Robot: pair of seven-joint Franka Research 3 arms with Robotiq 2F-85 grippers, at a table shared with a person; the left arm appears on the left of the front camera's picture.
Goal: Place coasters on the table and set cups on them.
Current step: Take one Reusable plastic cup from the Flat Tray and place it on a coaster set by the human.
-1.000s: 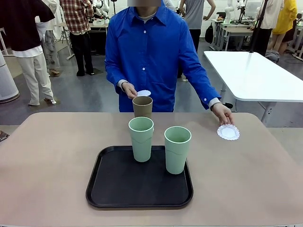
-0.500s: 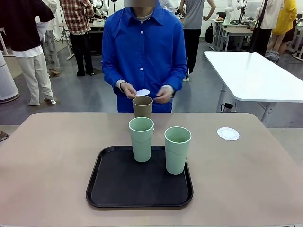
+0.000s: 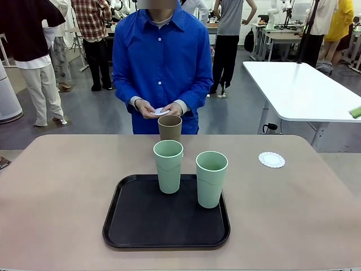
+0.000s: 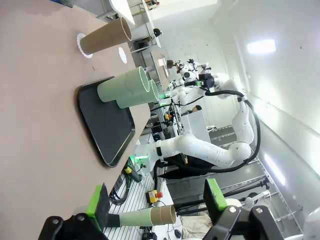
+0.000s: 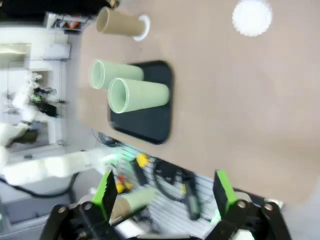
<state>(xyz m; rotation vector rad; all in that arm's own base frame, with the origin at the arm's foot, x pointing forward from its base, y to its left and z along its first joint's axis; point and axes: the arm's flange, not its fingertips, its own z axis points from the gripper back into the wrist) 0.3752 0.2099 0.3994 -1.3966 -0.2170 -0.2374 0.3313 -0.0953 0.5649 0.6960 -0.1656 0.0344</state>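
On the black tray [image 3: 166, 217] mid-table stand two mint green cups [image 3: 168, 166] [image 3: 211, 179]. Just beyond the tray, the tan-brown cup [image 3: 170, 127] rests on a coaster [image 5: 144, 26]. Another coaster [image 3: 272, 159] lies bare on the beige table [image 3: 62, 192] to the right. The person across the table holds a further coaster [image 3: 161, 111] in both hands above the brown cup. My left gripper [image 4: 156, 202] and right gripper [image 5: 164, 195] both hang open and hold nothing, high above the table and well back from the cups.
A white table [image 3: 299, 84] stands behind at the right. People stand farther back in the room. Bare tabletop lies to the left and right of the tray. The right arm [image 4: 200, 150] shows in the left wrist view.
The person's hand has left the coaster on the right of the table. Both hands now hold a coaster at waist height, and the person has shifted slightly toward picture left.
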